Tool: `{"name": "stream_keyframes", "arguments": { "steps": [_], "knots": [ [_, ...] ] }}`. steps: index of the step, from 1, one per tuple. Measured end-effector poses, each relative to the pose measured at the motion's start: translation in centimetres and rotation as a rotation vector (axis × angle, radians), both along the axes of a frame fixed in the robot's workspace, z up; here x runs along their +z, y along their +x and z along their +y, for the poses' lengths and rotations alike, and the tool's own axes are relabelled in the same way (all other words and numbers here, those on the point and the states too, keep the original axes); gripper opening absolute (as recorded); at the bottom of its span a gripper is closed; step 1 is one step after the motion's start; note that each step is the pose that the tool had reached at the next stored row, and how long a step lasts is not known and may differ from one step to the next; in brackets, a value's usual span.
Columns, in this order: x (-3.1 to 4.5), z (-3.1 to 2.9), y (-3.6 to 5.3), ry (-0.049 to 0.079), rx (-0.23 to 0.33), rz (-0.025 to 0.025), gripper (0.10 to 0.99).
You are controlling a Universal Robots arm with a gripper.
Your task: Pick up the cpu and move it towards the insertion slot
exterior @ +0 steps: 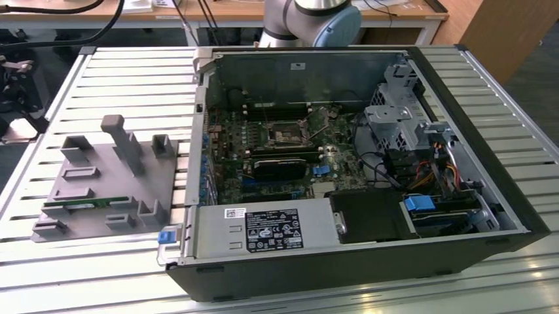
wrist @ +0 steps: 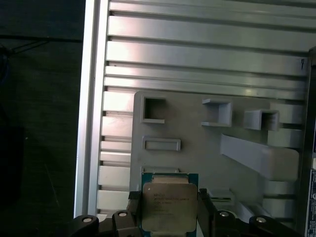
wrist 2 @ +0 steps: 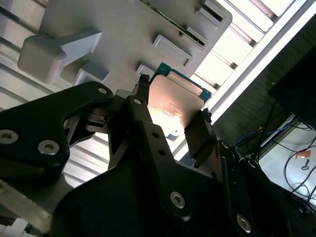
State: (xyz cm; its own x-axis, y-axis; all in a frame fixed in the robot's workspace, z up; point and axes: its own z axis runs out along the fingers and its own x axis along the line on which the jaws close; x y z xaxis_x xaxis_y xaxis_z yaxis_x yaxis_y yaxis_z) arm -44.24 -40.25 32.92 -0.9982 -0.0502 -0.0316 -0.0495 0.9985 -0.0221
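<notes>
In both wrist views the cpu, a flat square chip with a silvery top and a green rim, sits between the two black fingers of my gripper. The fingers press on two opposite edges of it, so the gripper is shut on the chip. It is up in the air, clear of the grey holder plate. The insertion slot, a dark square socket with a metal frame, lies on the motherboard inside the open computer case.
The grey holder plate with upright blocks lies on the slatted aluminium table, on the exterior view's left of the case. A green memory stick rests on it. A long black card sits just below the socket.
</notes>
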Motion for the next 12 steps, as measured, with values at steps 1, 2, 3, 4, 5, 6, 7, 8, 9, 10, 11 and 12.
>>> {"name": "stream_keyframes", "arguments": {
  "steps": [1,2,3,4,5,6,7,8,9,10,11,12],
  "knots": [
    [0.10,0.00,0.00,0.000,0.000,0.0000,0.541],
    [0.21,0.00,0.00,0.000,0.000,0.0000,0.541],
    [0.31,0.00,0.00,0.000,0.000,0.0000,0.541],
    [0.41,0.00,0.00,0.000,0.000,0.0000,0.541],
    [0.53,0.00,0.00,0.000,0.000,0.0001,0.541],
    [0.63,0.00,0.00,0.000,0.000,0.0000,0.541],
    [0.75,0.00,0.00,0.000,0.000,0.0000,0.541],
    [0.87,0.00,0.00,0.000,0.000,0.0000,0.541],
    [1.01,0.00,0.00,0.000,0.000,0.0001,0.541],
    [1.15,0.00,0.00,0.000,0.000,0.0000,0.541],
    [1.31,0.00,0.00,0.000,0.000,0.0001,0.541],
    [1.45,0.00,0.00,0.000,0.000,0.0000,0.541]
  ]
}}
